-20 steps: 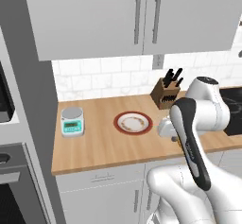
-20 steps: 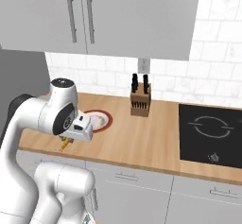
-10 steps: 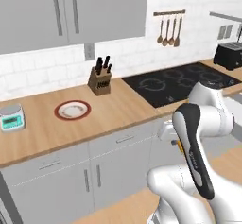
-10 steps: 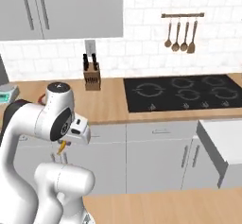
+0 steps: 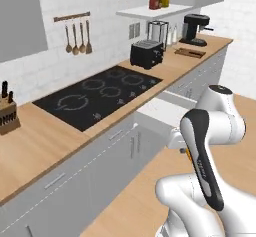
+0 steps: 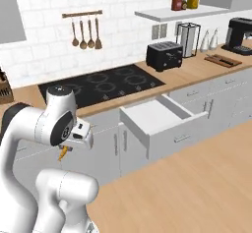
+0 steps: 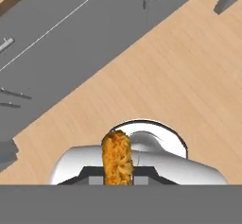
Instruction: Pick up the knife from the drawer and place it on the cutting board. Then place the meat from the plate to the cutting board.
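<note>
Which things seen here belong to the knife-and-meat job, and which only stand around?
Job: small orange-tan meat in the gripper; open white drawer; reddish-brown wooden cutting board with the knife on it.

Around: black toaster; black hob; hanging wooden spoons; black coffee machine.

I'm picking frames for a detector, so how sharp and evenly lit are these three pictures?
Left base view: soft, slightly blurred, flat even light, no glare on the drawer. Right base view: equally soft; the cutting board shows little detail. Hand view: the meat in the gripper is crisp; cabinets look flat grey.
</note>
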Tool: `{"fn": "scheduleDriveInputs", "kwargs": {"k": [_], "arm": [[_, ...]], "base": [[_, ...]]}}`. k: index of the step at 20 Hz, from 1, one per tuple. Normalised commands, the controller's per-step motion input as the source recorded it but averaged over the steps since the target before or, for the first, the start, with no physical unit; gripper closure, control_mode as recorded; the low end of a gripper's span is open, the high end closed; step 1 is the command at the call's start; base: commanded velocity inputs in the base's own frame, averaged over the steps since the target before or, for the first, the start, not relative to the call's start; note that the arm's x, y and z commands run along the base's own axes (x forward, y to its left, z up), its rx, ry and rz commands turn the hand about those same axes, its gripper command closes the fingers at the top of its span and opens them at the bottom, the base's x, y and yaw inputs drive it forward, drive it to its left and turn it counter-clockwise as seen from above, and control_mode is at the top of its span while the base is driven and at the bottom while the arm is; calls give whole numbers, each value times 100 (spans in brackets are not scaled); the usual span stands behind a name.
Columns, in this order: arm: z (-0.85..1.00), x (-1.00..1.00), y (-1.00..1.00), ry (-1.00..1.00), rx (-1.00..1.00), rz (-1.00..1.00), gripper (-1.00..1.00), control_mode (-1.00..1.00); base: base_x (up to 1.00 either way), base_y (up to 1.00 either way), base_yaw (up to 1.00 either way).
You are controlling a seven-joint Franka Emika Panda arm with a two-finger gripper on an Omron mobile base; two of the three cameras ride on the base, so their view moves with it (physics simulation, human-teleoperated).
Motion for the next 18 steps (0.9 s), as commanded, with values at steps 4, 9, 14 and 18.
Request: {"fn": "scheduleDriveInputs", "kwargs": {"k": [4,9,14,18], "arm": [[0,0,0,0,0,0,100,100],[0,0,0,0,0,0,100,100],[0,0,0,0,0,0,100,100],[0,0,0,0,0,0,100,100]], "base": [[49,-99,-42],[94,-95,-13],[100,-37,-4],[100,-55,-2]]}}
